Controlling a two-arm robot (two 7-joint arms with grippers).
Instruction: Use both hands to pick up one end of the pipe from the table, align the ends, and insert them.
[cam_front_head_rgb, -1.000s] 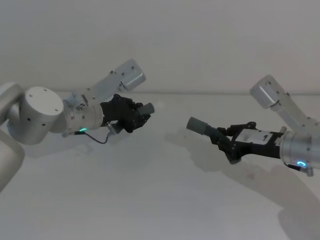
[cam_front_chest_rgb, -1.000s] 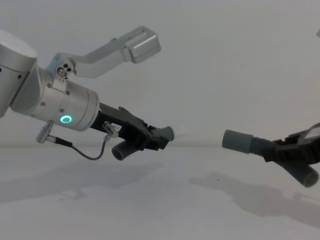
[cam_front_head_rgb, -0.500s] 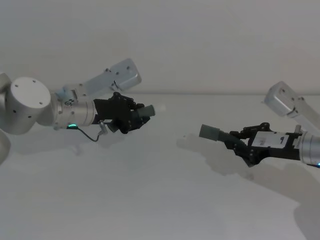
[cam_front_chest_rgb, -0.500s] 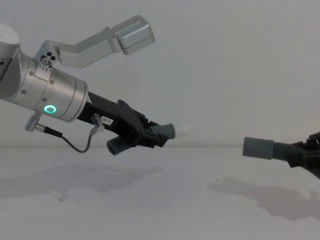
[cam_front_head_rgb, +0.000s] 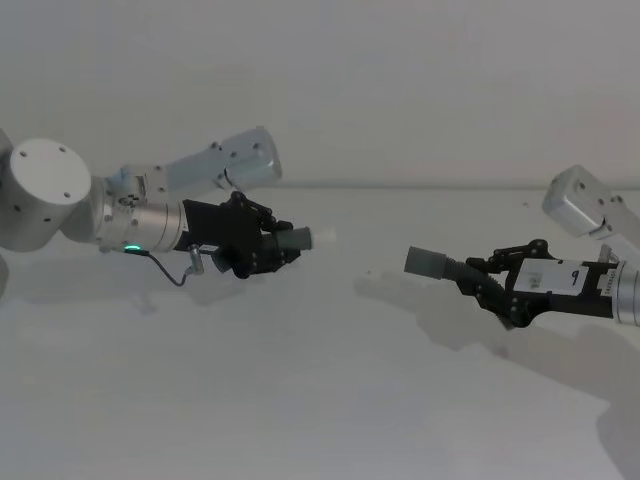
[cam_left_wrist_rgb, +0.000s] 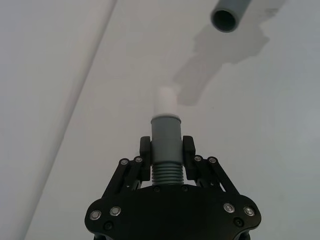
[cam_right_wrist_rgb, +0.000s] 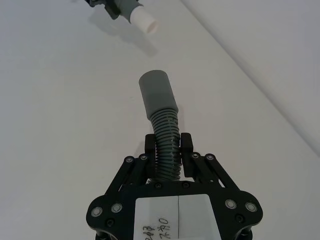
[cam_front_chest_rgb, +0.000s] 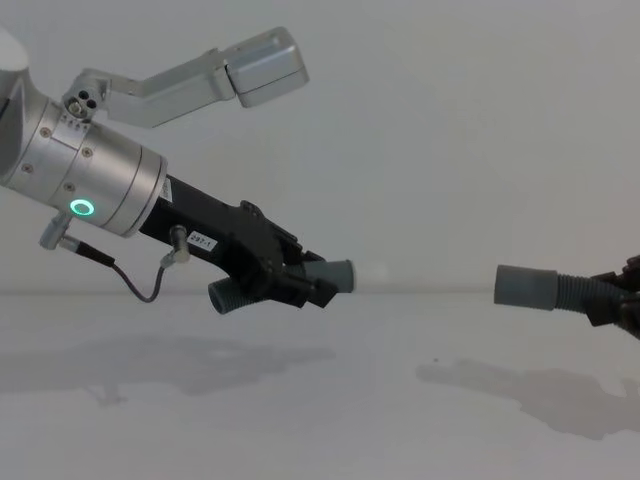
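My left gripper (cam_front_head_rgb: 262, 247) is shut on the smooth cuff of one pipe piece, held above the table (cam_front_head_rgb: 300, 400). Its grey cuff (cam_front_head_rgb: 296, 239) carries a white tip (cam_front_chest_rgb: 372, 272) and points right. My right gripper (cam_front_head_rgb: 487, 284) is shut on the ribs of the other pipe piece, whose grey cuff (cam_front_head_rgb: 425, 262) points left. The two ends face each other, nearly level, across a clear gap. In the left wrist view the held cuff (cam_left_wrist_rgb: 165, 131) juts past the gripper (cam_left_wrist_rgb: 166, 152), with the other cuff's open mouth (cam_left_wrist_rgb: 227, 15) ahead. The right wrist view shows its gripper (cam_right_wrist_rgb: 167, 147) and cuff (cam_right_wrist_rgb: 156, 95).
The white table meets a white wall (cam_front_head_rgb: 400, 90) behind both arms. Shadows of the arms lie on the surface under each gripper. Each wrist carries a grey camera block (cam_front_chest_rgb: 262, 68) above it.
My left gripper has moved slightly and levelled, so its cuff now points straight right. My right gripper has drawn back to the right and levelled its cuff too.
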